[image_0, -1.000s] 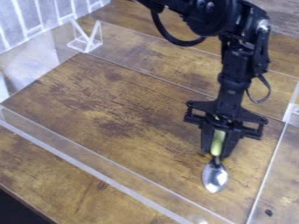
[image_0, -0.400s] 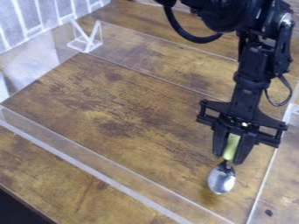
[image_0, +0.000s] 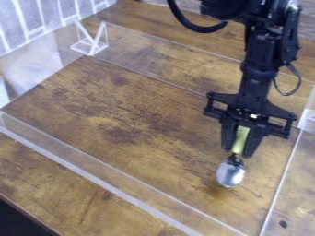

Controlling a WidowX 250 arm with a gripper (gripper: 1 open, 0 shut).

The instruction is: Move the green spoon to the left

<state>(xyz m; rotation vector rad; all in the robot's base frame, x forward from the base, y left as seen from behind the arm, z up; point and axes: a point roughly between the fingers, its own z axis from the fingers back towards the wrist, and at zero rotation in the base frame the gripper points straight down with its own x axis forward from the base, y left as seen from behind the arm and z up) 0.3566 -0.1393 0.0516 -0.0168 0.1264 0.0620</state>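
Note:
The green spoon (image_0: 230, 173) hangs almost upright near the right side of the wooden board (image_0: 135, 101). Its silver bowl points down, close above the wood, and its yellow-green handle runs up between the fingers. My black gripper (image_0: 240, 150) points straight down and is shut on that handle. The black arm rises from it toward the top right. Whether the spoon's bowl touches the board I cannot tell.
A low clear plastic wall (image_0: 87, 171) rims the board at the front, the left and the right. A small clear plastic stand (image_0: 87, 39) sits at the back left. Something white (image_0: 308, 118) shows at the right edge.
The gripper has risen a little with the spoon in it, so the silver bowl now sits higher in the picture. The grip has not changed.

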